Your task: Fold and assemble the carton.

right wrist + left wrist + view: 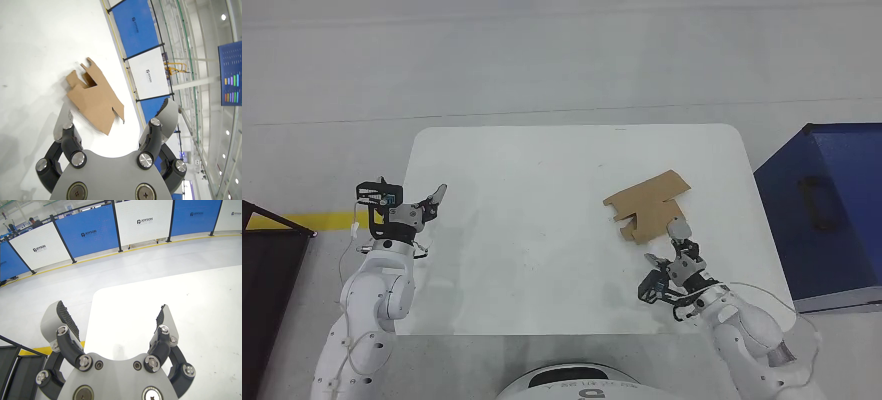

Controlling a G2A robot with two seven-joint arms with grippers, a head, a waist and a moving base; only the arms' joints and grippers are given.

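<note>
The carton (647, 205) lies on the right half of the desk (542, 260), with the right hand (668, 247) just before it on the near side. The left hand (405, 195) hangs at the desk's left edge, well apart.

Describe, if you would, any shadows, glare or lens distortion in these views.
Top view: even light, the carton casts hardly any shadow on the table. Left wrist view: straight fence panels bow, wide-angle distortion. Right wrist view: ceiling lamps glare.

We saw a plain brown carton (647, 203) on a white table (522, 250), a blue box (832, 215), and black ribbed pads (68, 321).
</note>
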